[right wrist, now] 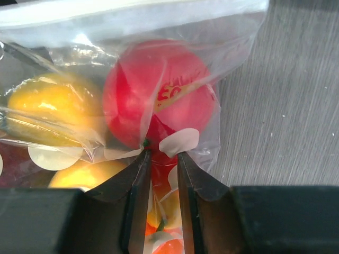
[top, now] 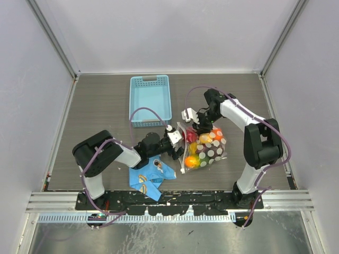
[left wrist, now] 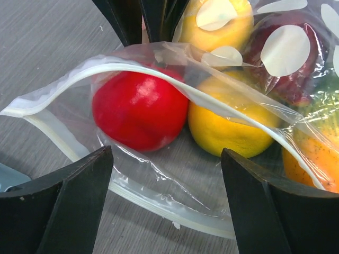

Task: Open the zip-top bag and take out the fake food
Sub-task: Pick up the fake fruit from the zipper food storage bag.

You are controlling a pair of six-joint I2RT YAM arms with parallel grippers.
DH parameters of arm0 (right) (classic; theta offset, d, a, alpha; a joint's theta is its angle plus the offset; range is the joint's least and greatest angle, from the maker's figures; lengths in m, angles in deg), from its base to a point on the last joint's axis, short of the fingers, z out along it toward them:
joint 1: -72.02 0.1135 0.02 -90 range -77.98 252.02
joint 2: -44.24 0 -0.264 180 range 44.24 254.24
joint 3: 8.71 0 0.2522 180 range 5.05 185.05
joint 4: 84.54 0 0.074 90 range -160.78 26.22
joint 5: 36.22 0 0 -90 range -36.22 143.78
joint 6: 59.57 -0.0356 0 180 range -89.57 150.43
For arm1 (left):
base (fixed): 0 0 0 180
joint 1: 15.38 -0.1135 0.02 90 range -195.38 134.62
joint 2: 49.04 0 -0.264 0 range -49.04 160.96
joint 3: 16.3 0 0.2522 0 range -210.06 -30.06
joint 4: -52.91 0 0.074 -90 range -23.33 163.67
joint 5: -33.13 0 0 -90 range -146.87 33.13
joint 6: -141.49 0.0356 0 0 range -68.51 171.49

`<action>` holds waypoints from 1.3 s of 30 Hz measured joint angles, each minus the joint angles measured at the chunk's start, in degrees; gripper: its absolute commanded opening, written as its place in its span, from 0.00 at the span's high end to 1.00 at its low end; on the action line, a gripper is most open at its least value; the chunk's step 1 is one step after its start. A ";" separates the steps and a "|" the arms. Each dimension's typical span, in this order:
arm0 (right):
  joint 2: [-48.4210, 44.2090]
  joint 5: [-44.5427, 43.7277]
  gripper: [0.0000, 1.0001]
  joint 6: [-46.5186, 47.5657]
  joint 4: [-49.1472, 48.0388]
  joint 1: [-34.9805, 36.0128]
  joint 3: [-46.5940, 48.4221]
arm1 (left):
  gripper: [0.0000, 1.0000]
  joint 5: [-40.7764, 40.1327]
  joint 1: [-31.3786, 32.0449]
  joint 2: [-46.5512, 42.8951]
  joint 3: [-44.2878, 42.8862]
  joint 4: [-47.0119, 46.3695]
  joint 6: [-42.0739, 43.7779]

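Note:
The zip-top bag [top: 211, 152] lies on the table with its mouth facing left and open. In the left wrist view its upper zip strip [left wrist: 159, 71] arches over the fake food and the lower strip [left wrist: 159, 206] lies flat. Inside are a red fruit [left wrist: 139, 108], a yellow one [left wrist: 228, 129] and others. My left gripper [top: 175, 144] is open at the mouth, its fingers [left wrist: 63, 206] either side of the lower strip, holding nothing. My right gripper [top: 199, 125] is partly open around a fold of the bag's film [right wrist: 161, 153] above the red fruit [right wrist: 159, 90].
A light blue slotted basket [top: 150, 99] stands behind the bag, to the left. A blue cartoon-print cloth [top: 151, 175] lies under my left arm near the front edge. White walls enclose the table on three sides.

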 measured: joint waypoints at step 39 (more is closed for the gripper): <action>0.28 8.76 0.77 17.16 1.03 4.76 -5.07 | 0.08 6.08 -4.39 3.17 0.87 -4.02 -1.07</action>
